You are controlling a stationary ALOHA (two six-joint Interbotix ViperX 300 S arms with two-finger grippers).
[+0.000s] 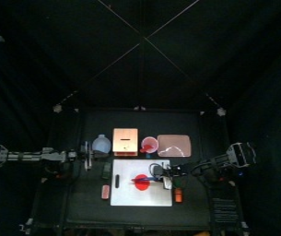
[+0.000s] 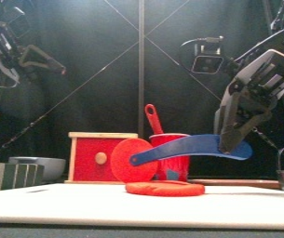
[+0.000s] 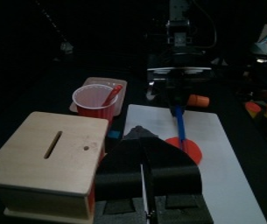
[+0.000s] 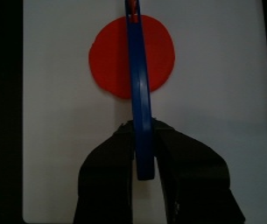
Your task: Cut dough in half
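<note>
One straight roll will do: the right gripper [image 4: 142, 162], clenched on the blue-handled pizza cutter, should descend along the dough's [image 4: 133, 54] twelve-to-six centerline, while the left gripper [image 3: 147, 171] rests closed.

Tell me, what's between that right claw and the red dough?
A blue-handled pizza cutter: the right end effector holds it, its blade over the dough in the right wrist view.

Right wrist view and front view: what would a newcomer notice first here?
The bright red dough, a flat disc on the white cutting board. A blue-handled pizza cutter, gripped in the right tool, lies lined up across the dough's middle; from the front it hangs just above the dough. A red cup stands behind.
</note>
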